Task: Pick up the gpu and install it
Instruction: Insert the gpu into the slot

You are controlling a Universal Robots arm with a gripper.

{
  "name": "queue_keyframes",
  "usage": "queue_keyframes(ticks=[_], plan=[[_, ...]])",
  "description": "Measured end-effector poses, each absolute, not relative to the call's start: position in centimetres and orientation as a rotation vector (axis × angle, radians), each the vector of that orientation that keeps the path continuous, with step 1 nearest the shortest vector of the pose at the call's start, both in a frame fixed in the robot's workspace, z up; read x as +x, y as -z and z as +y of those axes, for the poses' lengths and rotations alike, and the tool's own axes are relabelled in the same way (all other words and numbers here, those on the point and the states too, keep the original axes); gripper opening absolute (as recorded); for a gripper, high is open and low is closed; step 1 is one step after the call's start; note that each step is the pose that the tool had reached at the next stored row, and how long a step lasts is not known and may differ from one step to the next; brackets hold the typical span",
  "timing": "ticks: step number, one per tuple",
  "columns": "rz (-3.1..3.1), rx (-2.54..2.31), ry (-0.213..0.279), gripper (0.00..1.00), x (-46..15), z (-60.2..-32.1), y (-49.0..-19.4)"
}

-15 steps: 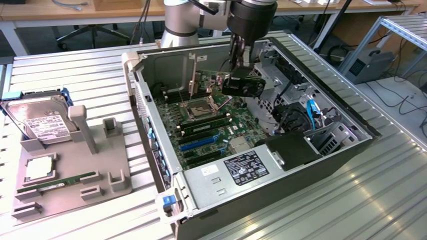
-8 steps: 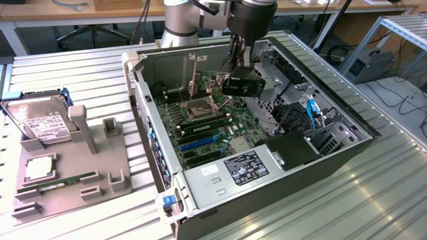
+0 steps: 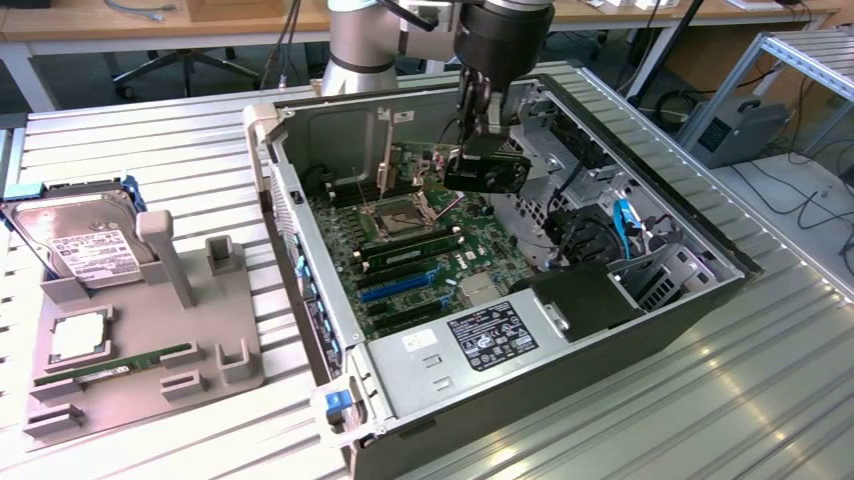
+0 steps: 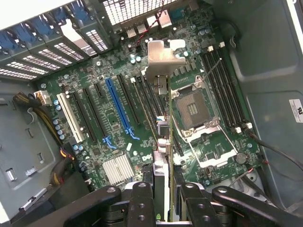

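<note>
Ribbed metal bench, open case right beneath your claw: it's clamped partway closed on the gpu, held edge-on over the motherboard.

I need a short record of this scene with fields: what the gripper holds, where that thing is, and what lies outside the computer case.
gripper: shut on the gpu
gpu position: on its edge above the motherboard, between the blue slot and the CPU socket
seated in a slot: cannot tell
CPU socket: empty
outside the computer case: hard drive and RAM stick on a gray holder, at the exterior view's left
</note>
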State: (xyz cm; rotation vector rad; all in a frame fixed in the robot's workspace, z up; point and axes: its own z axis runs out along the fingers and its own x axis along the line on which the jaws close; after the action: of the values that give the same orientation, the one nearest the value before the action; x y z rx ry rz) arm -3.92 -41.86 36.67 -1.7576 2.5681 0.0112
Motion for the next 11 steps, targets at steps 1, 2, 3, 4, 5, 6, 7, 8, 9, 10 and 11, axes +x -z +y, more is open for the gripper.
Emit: queue_keyframes(ticks=[1, 2, 3, 4, 5, 6, 7, 8, 9, 10, 11], plan=[[2.567, -1.76, -0.011, 0.27, -3.92, -41.86, -36.67], [2.565, -1.763, -0.011, 0.27, -3.92, -41.86, -36.67], [2.563, -1.765, -0.011, 0.27, -3.92, -41.86, -36.67], [2.562, -1.767, -0.011, 0.27, -3.92, -41.86, -36.67], [2.56, -1.769, -0.011, 0.27, -3.92, -41.86, -36.67], [2.558, -1.772, -0.011, 0.27, -3.92, -41.86, -36.67], [2.557, -1.774, -0.011, 0.27, -3.92, -41.86, -36.67], [2.555, -1.776, -0.012, 0.27, -3.92, -41.86, -36.66], [2.554, -1.778, -0.012, 0.27, -3.92, -41.87, -36.66], [2.552, -1.781, -0.012, 0.27, -3.92, -41.86, -36.66], [2.55, -1.783, -0.012, 0.27, -3.92, -41.86, -36.66]])
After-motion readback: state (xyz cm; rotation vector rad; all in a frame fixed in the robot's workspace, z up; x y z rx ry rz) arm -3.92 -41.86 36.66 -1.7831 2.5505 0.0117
